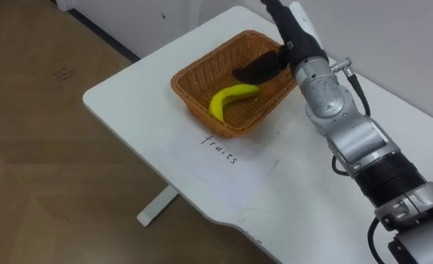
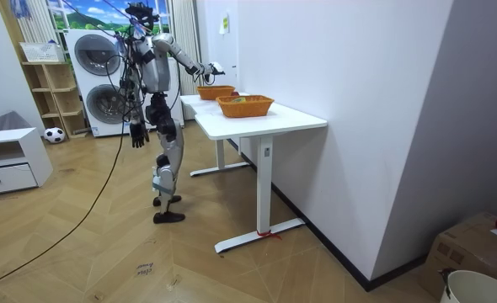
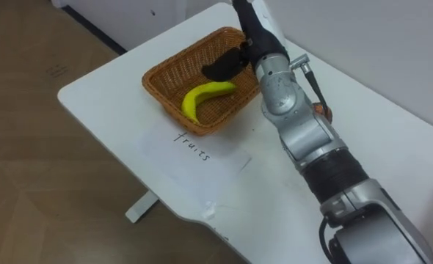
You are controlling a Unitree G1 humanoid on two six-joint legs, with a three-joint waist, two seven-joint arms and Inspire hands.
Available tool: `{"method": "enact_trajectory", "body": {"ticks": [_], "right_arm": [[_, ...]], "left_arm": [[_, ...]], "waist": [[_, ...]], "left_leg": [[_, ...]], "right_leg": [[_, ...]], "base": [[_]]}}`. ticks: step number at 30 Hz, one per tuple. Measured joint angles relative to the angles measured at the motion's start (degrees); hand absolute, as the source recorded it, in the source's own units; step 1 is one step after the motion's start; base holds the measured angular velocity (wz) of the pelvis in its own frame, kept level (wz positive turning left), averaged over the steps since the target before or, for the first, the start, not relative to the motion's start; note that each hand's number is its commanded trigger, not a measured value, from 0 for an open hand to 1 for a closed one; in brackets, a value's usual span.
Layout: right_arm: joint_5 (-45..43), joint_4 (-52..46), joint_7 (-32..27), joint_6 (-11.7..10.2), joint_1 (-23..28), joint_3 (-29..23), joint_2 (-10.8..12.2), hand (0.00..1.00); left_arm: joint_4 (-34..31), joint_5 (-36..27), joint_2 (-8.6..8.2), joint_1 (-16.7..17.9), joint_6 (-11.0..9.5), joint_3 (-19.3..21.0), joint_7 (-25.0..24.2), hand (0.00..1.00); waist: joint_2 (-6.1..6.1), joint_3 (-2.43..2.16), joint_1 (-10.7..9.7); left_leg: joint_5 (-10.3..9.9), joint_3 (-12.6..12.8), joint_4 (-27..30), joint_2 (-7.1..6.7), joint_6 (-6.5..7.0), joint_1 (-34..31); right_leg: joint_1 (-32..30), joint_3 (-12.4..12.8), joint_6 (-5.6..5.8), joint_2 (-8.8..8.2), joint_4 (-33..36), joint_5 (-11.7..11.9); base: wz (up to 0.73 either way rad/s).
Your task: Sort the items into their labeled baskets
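Observation:
A yellow banana [image 1: 227, 97] lies inside a wicker basket [image 1: 194, 70] near the table's corner. The word "fruits" [image 1: 222, 149] is handwritten on a sheet of white paper in front of it. My right hand [image 1: 264, 66] hovers over the basket's far side, just above the banana's end. Its dark fingers are loosely stretched and hold nothing. In the room view I stand at the table's far end with that arm reaching over the farther basket [image 2: 215, 92]. My left hand [image 2: 136, 135] hangs at my side.
The white table [image 1: 128, 95] ends close to the left of the basket, with wood floor below. A second wicker basket [image 2: 245, 105] sits nearer the room camera. A small orange patch [image 3: 322, 110] shows behind my forearm. Washing machines [image 2: 97, 76] stand behind me.

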Motion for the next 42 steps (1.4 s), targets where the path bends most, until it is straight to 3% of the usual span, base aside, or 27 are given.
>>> {"method": "enact_trajectory", "body": {"ticks": [5, 11, 15, 21, 33, 42], "right_arm": [[0.1, -0.3, -0.1, 0.0, 0.0, -0.9, -0.1, 0.00], [3.1, -1.4, -0.1, -0.5, 0.0, -2.8, -0.1, 0.00], [2.9, -1.5, -0.5, -2.1, 0.0, -4.1, -0.5, 0.00], [3.4, -2.4, -0.7, -2.2, 0.0, -6.7, -2.7, 0.00], [5.2, -4.2, -3.6, -3.3, 0.0, -12.3, -2.9, 0.00], [7.6, -7.3, -3.8, -3.3, 0.1, -14.1, -2.8, 0.00]], "left_arm": [[-0.2, 0.0, -0.02, -0.4, 0.4, 0.0, 0.4, 0.00], [0.2, -0.1, -0.38, -2.1, 0.3, -0.1, 1.9, 0.00], [0.3, -0.1, -0.55, -2.4, 0.2, -0.4, 2.1, 0.00], [0.4, -0.1, -0.92, -3.8, -0.2, -0.4, 2.0, 0.00], [0.4, -0.1, -2.05, -5.2, -0.9, -0.4, 4.5, 0.00], [0.4, -0.9, -2.53, -5.8, -1.0, -0.5, 5.7, 0.00]], "waist": [[0.96, -0.68, -0.9], [3.08, -0.68, -2.1], [4.13, -0.71, -4.5], [4.07, -0.79, -6.4], [3.39, -1.27, -9.3], [3.41, -1.30, -11.0]], "left_leg": [[0.0, 1.0, 0.0, 0.11, 0.02, 0.1], [0.0, 1.9, -0.1, 0.27, 0.04, 0.9], [0.1, 2.1, -0.3, 0.35, 0.12, 1.2], [0.1, 3.7, -0.6, 0.69, 0.13, 1.3], [0.1, 5.2, -1.3, 1.16, 0.13, 2.5], [0.1, 8.7, -2.3, 2.31, 0.11, 4.1]], "right_leg": [[-0.5, 1.6, -0.01, -0.03, 0.2, 0.0], [-0.5, 3.0, -0.01, -0.08, 0.7, 0.0], [-0.4, 3.4, -0.02, -0.03, 0.7, 0.0], [-0.9, 4.9, -0.15, 0.12, 0.7, 0.1], [-0.7, 6.4, -0.32, 0.38, 0.7, 0.2], [-1.0, 9.6, -0.89, 1.22, 0.6, 0.6]], "base": [[-0.10], [-0.07], [-0.08], [-0.13], [-0.06], [-0.19]]}}
